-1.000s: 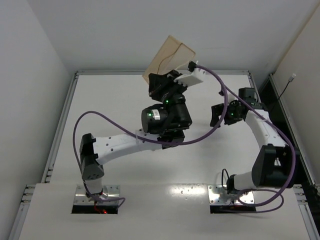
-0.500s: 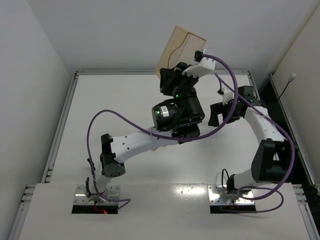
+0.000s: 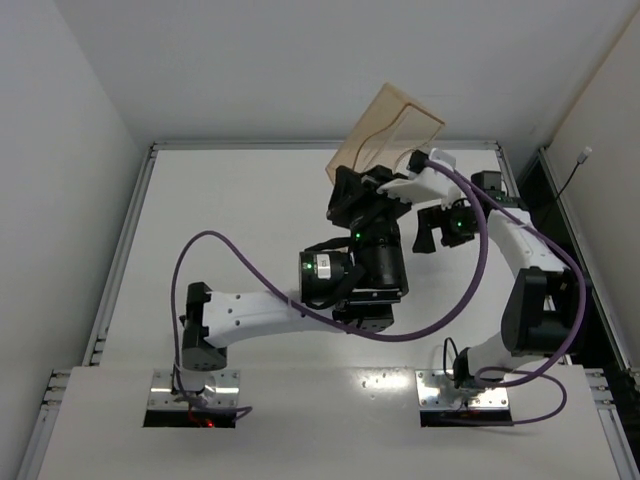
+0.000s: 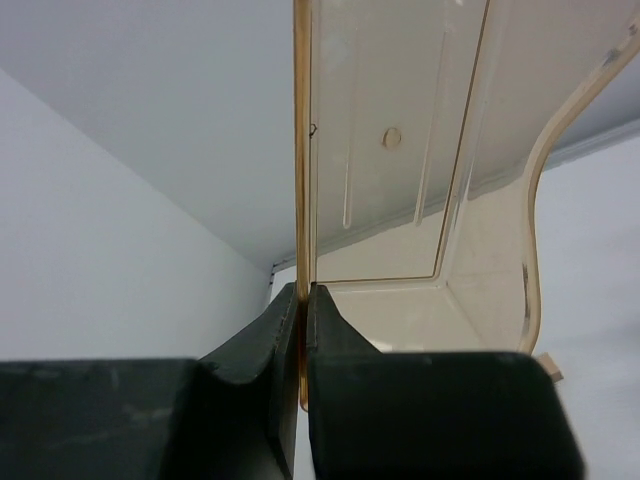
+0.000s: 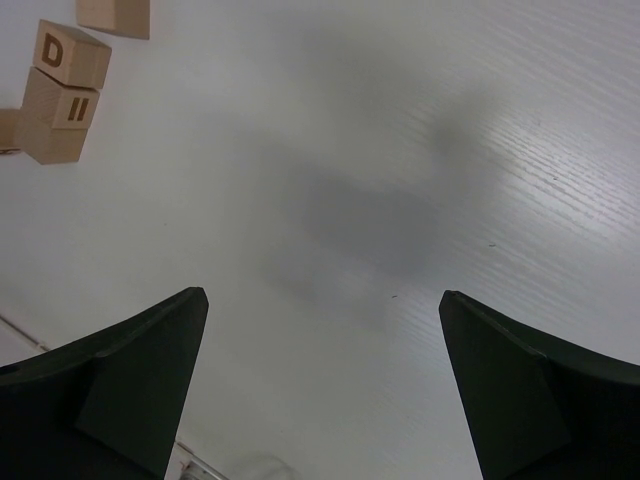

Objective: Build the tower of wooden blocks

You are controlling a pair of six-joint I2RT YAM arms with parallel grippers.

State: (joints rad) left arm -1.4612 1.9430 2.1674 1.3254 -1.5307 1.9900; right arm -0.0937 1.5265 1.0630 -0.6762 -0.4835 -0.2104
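My left gripper point(image 3: 368, 188) is shut on the thin edge of a translucent tan tray point(image 3: 391, 128) and holds it tilted high above the back of the table. In the left wrist view the jaws point(image 4: 302, 305) pinch the tray's rim point(image 4: 301, 150). My right gripper point(image 3: 430, 226) is open and empty, low over the table point(image 5: 320, 294). Four small light wooden cubes lie loose on the table at the top left of the right wrist view: one marked D point(image 5: 70, 54), one with two bars point(image 5: 53, 118), two cut off by the frame point(image 5: 115, 14). No stacked tower shows.
The white table point(image 3: 220, 220) has a raised metal rim round it point(image 3: 135, 220). White walls close in at the back and both sides. The left arm's purple cable point(image 3: 215, 250) loops over the table's middle. The left arm hides the cubes in the top view.
My left arm has swung the tray to the right, still gripped, and its elbow has shifted. My right gripper has barely moved.
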